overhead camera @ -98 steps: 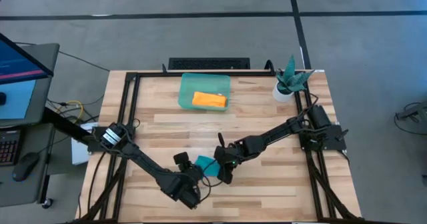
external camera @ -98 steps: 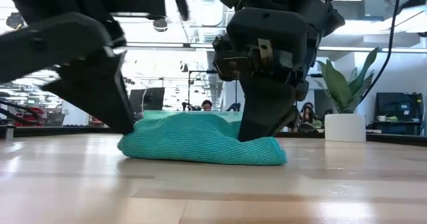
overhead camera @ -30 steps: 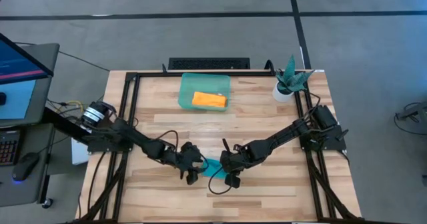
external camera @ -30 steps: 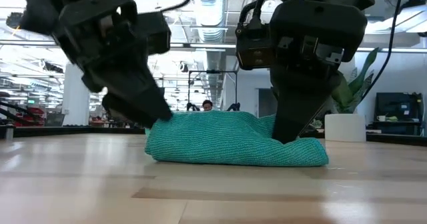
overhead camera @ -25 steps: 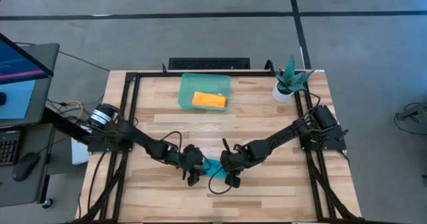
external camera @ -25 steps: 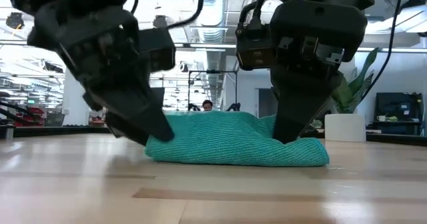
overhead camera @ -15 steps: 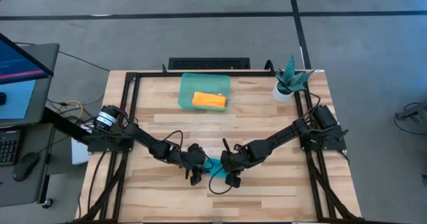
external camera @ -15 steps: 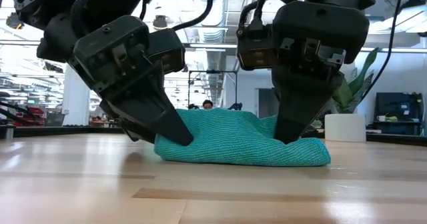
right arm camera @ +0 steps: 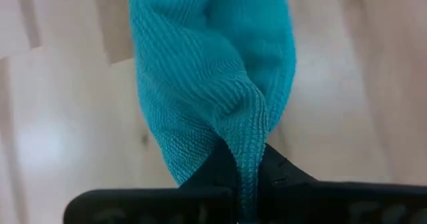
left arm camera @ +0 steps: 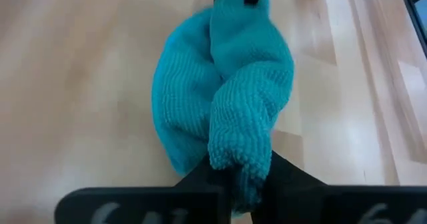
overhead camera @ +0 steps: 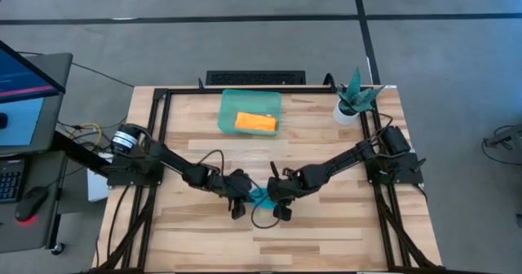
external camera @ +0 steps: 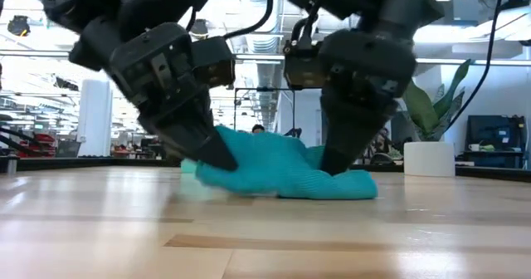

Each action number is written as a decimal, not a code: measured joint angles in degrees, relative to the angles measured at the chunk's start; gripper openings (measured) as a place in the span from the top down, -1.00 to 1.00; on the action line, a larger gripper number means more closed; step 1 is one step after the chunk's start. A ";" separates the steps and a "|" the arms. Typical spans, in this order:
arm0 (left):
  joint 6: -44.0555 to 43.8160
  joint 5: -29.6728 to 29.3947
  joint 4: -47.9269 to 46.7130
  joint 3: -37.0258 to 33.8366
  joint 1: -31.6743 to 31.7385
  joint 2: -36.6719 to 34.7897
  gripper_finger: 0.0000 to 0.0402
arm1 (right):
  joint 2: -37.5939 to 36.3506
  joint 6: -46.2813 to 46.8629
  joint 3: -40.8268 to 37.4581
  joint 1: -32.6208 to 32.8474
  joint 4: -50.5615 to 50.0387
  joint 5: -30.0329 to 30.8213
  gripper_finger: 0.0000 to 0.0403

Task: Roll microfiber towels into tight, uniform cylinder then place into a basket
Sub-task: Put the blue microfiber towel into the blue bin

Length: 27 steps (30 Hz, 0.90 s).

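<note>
High view shows the task about half done: the orange towel (overhead camera: 256, 122) already lies as a compact bundle inside the basket (overhead camera: 230, 104), well apart from both sets of jaws, toward the far side of the bench (overhead camera: 326, 160). The teal towel (overhead camera: 258, 197) is not yet finished. It sits bunched on the bench directly between the left gripper (overhead camera: 238, 205) and the right gripper (overhead camera: 277, 206), and each set of jaws is pinched shut on one end of it. The left wrist view has a fold of the cloth (left arm camera: 227, 111) clamped between that arm's fingers, and the right wrist view shows the same at the other end (right arm camera: 213, 84). In the low view the towel (external camera: 286, 173) looks lumpy and uneven, more a crumpled wad than a tight cylinder (one end seems raised off the wood, though I cannot be sure). By my reading, what remains is to lift the teal towel as it is with both grippers, then carry it across to the basket and set it beside the first. The plant pot (overhead camera: 347, 109) stands off to the side, clear of that path.
</note>
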 joint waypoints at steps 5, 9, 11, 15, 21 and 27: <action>5.22 0.80 -9.13 0.02 3.62 -7.68 0.97 | -0.78 -4.98 0.00 -2.89 -0.02 0.23 0.88; 8.97 3.19 -14.63 0.02 7.40 -12.86 0.98 | -3.83 -9.93 -0.02 -6.18 -0.37 0.78 0.88; 11.16 3.67 -17.63 0.02 9.98 -15.17 0.98 | -6.51 -12.41 -0.02 -7.68 -0.49 2.92 0.88; 16.74 5.23 -18.61 0.00 16.38 -19.68 0.98 | -12.22 -18.78 0.01 -11.80 -0.58 4.70 0.88; 24.94 7.63 -18.93 0.07 27.75 -25.25 0.98 | -15.98 -28.37 0.06 -20.76 1.67 4.89 0.88; 32.64 6.35 -17.72 0.08 38.37 -24.31 0.99 | -16.01 -36.65 0.00 -30.38 9.13 4.44 0.88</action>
